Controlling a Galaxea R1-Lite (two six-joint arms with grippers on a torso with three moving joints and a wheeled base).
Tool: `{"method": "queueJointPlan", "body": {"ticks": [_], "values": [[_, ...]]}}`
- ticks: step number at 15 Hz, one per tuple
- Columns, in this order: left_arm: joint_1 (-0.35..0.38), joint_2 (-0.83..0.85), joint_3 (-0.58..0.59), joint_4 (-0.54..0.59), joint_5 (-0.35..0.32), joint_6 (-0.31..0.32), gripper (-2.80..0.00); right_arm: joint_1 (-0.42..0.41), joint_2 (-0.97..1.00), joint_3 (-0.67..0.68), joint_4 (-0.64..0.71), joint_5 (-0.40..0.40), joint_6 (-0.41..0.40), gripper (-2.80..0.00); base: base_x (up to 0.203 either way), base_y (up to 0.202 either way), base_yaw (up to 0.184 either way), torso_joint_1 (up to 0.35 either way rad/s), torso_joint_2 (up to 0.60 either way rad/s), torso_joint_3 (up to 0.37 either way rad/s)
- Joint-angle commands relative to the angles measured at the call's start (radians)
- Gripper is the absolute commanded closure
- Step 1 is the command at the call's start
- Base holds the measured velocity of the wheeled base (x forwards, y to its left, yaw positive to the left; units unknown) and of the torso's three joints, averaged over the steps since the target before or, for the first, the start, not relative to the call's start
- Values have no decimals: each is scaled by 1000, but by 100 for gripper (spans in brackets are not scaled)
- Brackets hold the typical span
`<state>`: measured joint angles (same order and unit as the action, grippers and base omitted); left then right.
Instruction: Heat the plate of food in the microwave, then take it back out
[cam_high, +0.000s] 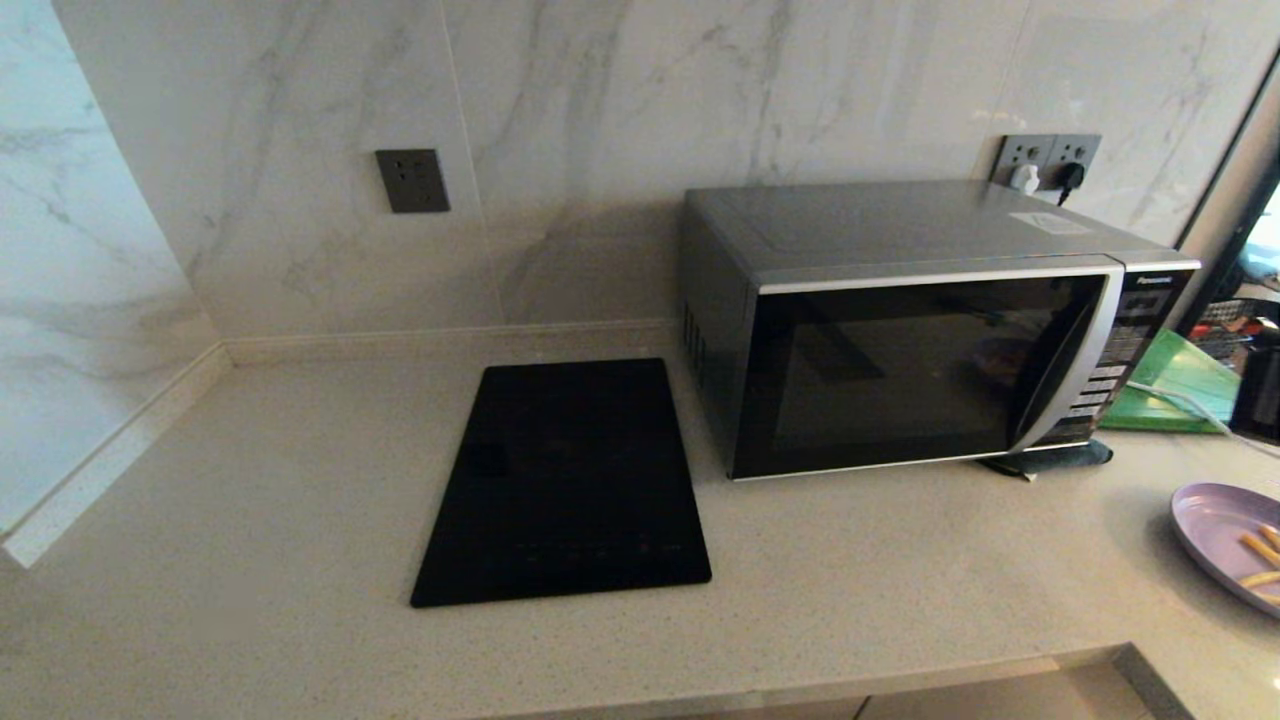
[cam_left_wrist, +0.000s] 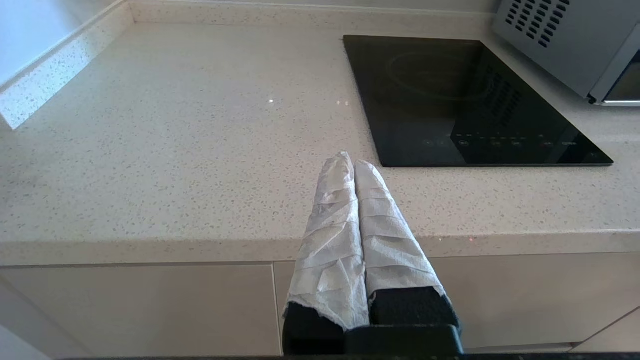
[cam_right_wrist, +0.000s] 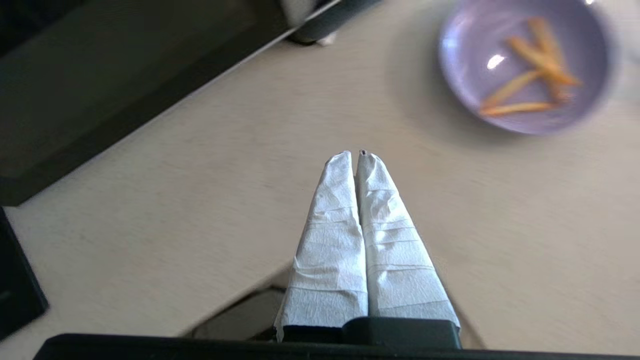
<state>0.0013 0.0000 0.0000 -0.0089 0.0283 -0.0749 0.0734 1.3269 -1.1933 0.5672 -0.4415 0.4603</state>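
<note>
The silver-grey microwave (cam_high: 930, 330) stands on the counter at the right, its dark glass door closed. The lavender plate of food (cam_high: 1235, 540) with a few yellow fries lies on the counter at the far right edge of the head view; the right wrist view shows the plate of food (cam_right_wrist: 525, 62) too. My right gripper (cam_right_wrist: 356, 155), wrapped in white tape, hovers shut and empty over the counter, short of the plate and in front of the microwave (cam_right_wrist: 125, 75). My left gripper (cam_left_wrist: 350, 160) is shut and empty above the counter's front edge, left of the cooktop. Neither arm shows in the head view.
A flat black glass cooktop (cam_high: 570, 480) lies left of the microwave. A green board (cam_high: 1175, 385) and a white cable (cam_high: 1190, 405) sit behind the plate. Dark items (cam_high: 1255, 380) stand at the far right. Marble walls close the back and left.
</note>
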Motion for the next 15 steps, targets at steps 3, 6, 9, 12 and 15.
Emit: {"method": "queueJointPlan", "body": {"ticks": [3, 6, 9, 12, 15], "values": [[0, 2, 0, 0, 1, 0, 0, -26, -420, 168, -11, 28, -43, 0, 0, 0, 0, 0, 0, 0], [0, 2, 0, 0, 1, 0, 0, -29, -679, 267, -13, 79, -91, 0, 0, 0, 0, 0, 0, 0], [0, 2, 0, 0, 1, 0, 0, -29, -902, 347, 3, 106, -160, 0, 0, 0, 0, 0, 0, 0], [0, 2, 0, 0, 1, 0, 0, -31, -1091, 386, 77, 142, -230, 0, 0, 0, 0, 0, 0, 0], [0, 2, 0, 0, 1, 0, 0, -60, -1245, 402, 217, 252, -253, 0, 0, 0, 0, 0, 0, 0]]}}
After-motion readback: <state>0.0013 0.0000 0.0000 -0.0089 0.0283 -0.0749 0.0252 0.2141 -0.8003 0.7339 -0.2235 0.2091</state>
